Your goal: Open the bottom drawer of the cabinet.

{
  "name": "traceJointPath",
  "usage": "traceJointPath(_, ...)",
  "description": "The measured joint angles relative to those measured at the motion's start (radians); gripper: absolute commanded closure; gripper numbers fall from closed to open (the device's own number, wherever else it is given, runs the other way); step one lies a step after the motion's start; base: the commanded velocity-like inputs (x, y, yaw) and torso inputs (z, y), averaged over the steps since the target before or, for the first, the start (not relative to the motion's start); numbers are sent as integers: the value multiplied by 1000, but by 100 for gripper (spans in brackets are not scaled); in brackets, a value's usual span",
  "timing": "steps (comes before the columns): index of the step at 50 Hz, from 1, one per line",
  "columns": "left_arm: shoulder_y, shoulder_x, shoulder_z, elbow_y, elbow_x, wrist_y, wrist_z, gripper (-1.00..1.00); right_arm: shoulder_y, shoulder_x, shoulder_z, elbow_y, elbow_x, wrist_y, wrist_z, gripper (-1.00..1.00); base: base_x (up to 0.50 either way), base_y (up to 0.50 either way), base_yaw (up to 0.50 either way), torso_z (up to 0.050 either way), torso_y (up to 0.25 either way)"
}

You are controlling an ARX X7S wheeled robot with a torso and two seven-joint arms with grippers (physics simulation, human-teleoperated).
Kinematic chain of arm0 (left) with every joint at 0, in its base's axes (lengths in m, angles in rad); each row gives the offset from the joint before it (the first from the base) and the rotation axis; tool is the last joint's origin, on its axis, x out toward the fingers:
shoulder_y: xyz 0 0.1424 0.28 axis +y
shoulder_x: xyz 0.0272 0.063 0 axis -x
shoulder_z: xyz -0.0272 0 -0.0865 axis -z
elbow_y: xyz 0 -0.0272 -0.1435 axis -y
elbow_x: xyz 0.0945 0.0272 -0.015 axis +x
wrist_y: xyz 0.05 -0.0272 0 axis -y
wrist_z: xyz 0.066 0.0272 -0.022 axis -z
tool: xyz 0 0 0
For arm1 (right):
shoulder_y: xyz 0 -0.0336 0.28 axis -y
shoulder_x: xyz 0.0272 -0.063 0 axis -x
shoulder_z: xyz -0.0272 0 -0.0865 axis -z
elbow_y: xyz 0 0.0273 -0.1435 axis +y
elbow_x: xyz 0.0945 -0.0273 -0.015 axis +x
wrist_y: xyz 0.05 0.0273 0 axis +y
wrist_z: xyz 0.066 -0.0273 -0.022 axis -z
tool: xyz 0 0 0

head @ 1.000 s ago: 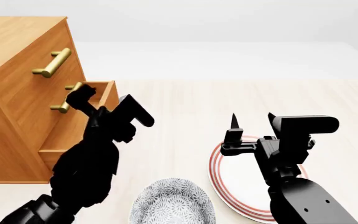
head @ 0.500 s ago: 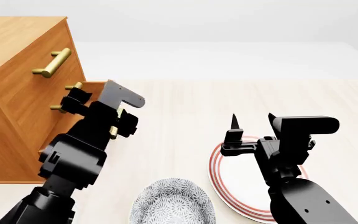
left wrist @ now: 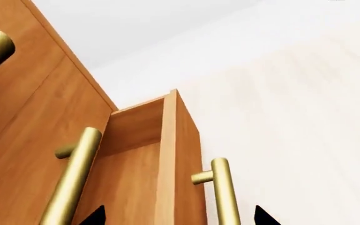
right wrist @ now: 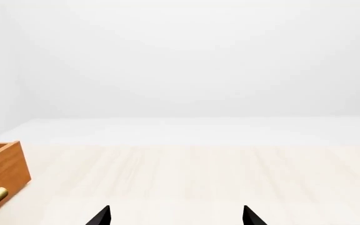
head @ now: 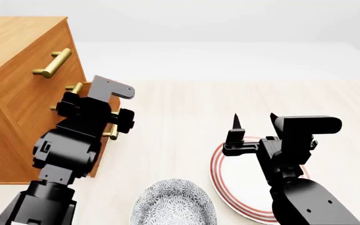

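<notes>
The cabinet (head: 17, 51) stands at the left of the head view. Its bottom drawer (left wrist: 175, 159) is pulled out, and its wood front shows edge-on with the brass handle (left wrist: 225, 197) on the outer face. My left gripper (left wrist: 178, 218) is open. One fingertip is on each side of the drawer front and handle, and neither touches them. In the head view my left arm (head: 83, 126) covers most of the drawer (head: 101, 161). My right gripper (head: 254, 122) hangs open and empty above the plate, far from the cabinet. The right wrist view shows the drawer's corner (right wrist: 2, 168).
The middle drawer's handle (left wrist: 73, 180) and the top drawer's handle (head: 52, 63) sit above the open one. A red-rimmed white plate (head: 214, 164) lies under my right arm. A patterned grey bowl (head: 174, 204) sits near the front edge, and pale wood floor lies beyond.
My left arm has swung in and turned over the open bottom drawer, so its wrist now covers the drawer front. The right arm has not moved.
</notes>
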Motion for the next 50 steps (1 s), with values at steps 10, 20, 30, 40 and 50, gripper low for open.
traceJointPath(10,-19,9,-48,-46,-38,-15,10,-100,2,2,-3,2,2,-2,3,-100,0,0,0,0,0)
traceJointPath(20,-27,14,-66,-73,-61,-28,21,-100,0,4,-5,6,3,-8,4,-100,0,0,0,0,0)
traceJointPath(30,-33,19,-75,-101,-69,-31,15,-100,-4,7,-5,6,6,-12,7,-100,0,0,0,0,0)
traceJointPath(40,-41,23,-84,-127,-70,-35,-1,-100,-4,9,-7,4,10,-12,10,-100,0,0,0,0,0)
traceJointPath(50,-51,28,-86,-153,-69,-48,-16,-100,-1,11,-9,2,15,-11,14,-100,0,0,0,0,0)
